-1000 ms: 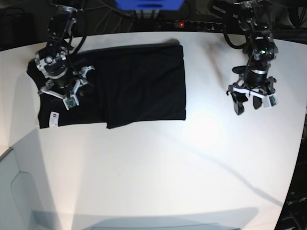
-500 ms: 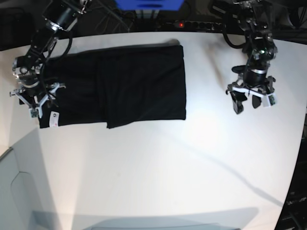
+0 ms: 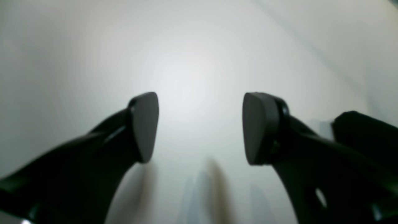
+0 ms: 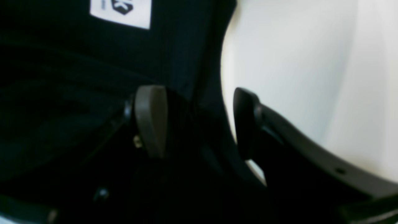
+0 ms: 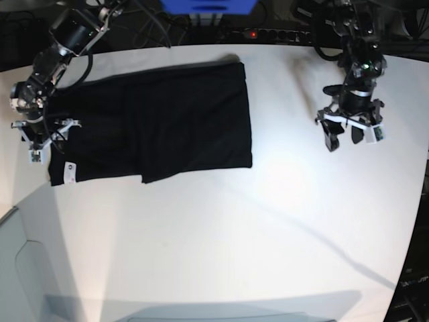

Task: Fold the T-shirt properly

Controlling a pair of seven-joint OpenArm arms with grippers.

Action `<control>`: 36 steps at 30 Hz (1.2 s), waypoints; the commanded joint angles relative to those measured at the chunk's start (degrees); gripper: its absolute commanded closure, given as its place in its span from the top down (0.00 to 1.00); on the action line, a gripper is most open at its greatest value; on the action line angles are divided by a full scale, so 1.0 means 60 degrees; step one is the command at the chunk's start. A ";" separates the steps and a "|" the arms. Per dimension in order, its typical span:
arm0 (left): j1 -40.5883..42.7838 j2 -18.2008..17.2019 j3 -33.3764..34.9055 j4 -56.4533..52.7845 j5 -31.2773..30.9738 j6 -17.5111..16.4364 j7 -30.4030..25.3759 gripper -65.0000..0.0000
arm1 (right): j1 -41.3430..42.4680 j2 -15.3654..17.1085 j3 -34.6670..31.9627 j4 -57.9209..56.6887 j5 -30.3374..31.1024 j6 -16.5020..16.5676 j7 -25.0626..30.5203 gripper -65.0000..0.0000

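- White table fills the lower frame, bare up front.
- T-shirt, folded, lies upper left; it has slid slightly leftward since earlier.
- Right gripper, moved to the shirt's left edge, straddles the hem with jaws wide.
- Left gripper, upper right, gapes wide, holding nothing.

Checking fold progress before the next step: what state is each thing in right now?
T-shirt: lying flat on the table, partly folded, white label showing at its corner.
Left end effector: open, empty, over bare table.
Right end effector: open, straddling the shirt's edge, not closed on it.
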 commanded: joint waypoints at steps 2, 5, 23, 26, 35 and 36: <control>-0.0040 -0.0107 -0.0040 0.0159 -0.0056 -0.0047 -0.0262 0.63 | -0.0018 0.0138 0.0026 -0.0428 -0.0375 0.0035 -0.0371 0.53; -0.0040 -0.0107 -0.0040 0.0159 -0.0056 -0.0047 -0.0262 0.63 | -0.0033 0.0138 0.0026 -0.1014 -0.0375 0.0035 -0.0371 0.52; -0.0040 -0.0107 -0.0040 0.0159 -0.0071 -0.0047 -0.0262 0.63 | -0.0091 0.0064 0.0085 -0.1219 -0.0390 0.0035 -0.0386 0.00; -0.0040 -0.0107 -0.0040 0.0159 -0.0071 -0.0047 -0.0262 0.63 | -0.0091 -0.0068 0.0100 -0.0545 -0.0390 0.0035 -0.0386 0.00; -0.0070 -0.0077 0.0033 0.0159 -0.0071 -0.0047 -0.0262 0.63 | -0.0091 -0.0859 0.0012 0.2078 -0.0375 0.0035 -0.0386 0.00; -0.0084 -0.0077 0.0195 0.0159 -0.0071 -0.0047 -0.0262 0.63 | -0.0091 -0.0947 -0.0091 0.2312 -0.0375 0.0035 -0.0386 0.00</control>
